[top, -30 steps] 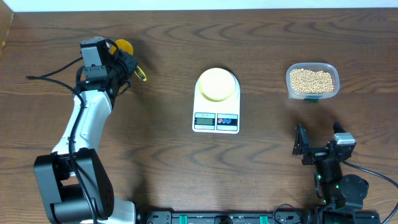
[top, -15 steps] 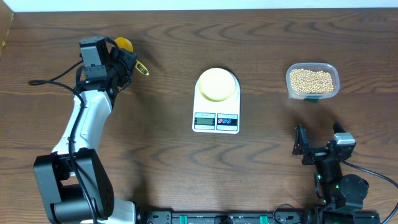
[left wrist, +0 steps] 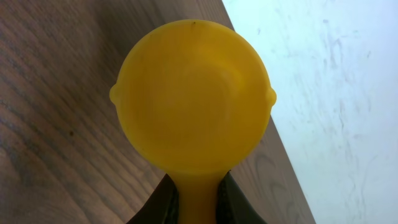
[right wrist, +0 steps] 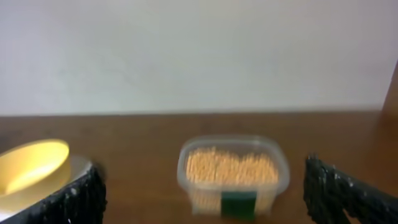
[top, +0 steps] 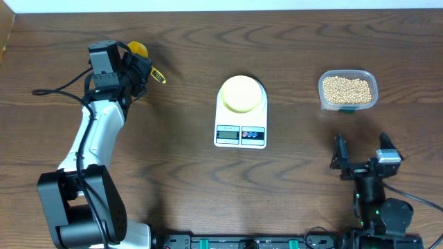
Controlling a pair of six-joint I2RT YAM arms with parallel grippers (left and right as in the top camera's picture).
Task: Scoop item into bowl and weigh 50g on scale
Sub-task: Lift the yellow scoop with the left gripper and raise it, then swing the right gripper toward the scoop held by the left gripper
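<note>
Showing the scale (top: 240, 119) at the middle of the table (top: 187, 187), with the empty yellow-green bowl (top: 241, 93) seated on its platform. Beans (top: 347, 89) fill a clear tub (top: 348, 72) well to the right of the scale. Far left of the scale, the left gripper (left wrist: 194, 200) is clamped tight on the handle of a yellow scoop (left wrist: 193, 102), its cup empty. The right gripper (top: 363, 153), right of the scale and toward the robot's base, gapes wide with nothing between its fingers
</note>
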